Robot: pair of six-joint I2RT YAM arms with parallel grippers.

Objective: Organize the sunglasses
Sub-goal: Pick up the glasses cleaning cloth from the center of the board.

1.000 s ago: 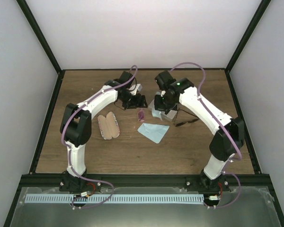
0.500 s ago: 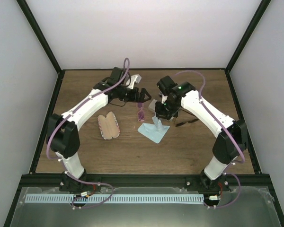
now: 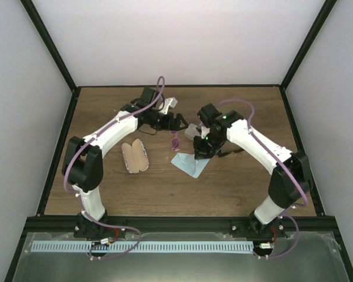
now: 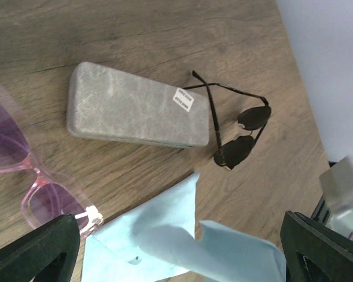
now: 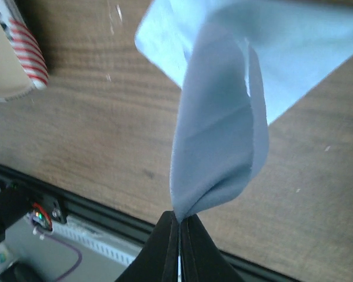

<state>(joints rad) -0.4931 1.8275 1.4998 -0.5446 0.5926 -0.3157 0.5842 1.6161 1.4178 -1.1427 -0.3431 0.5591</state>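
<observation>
The purple-pink sunglasses [image 3: 176, 142] lie on the table between the arms; they also show at the left edge of the left wrist view [image 4: 23, 176]. The black wire-frame sunglasses [image 4: 241, 132] lie open to the right of the grey case [image 4: 135, 108]; in the top view they [image 3: 228, 153] are partly hidden by the right arm. My left gripper [image 3: 177, 122] hovers open and empty just behind the pink pair; in its own view its tips [image 4: 182, 261] are wide apart. My right gripper [image 3: 197, 153] is shut on a light blue cloth [image 5: 223, 129], which it holds lifted by a pinched fold.
A second blue cloth [image 3: 188, 165] lies flat on the table near the middle. The open pink-striped case [image 3: 135, 155] lies to the left and shows in the right wrist view [image 5: 17, 53]. The grey case [image 3: 192, 130] sits behind the right gripper.
My right gripper has pinched the blue cloth and moved it toward the near side. My left arm has stayed just behind the pink sunglasses.
</observation>
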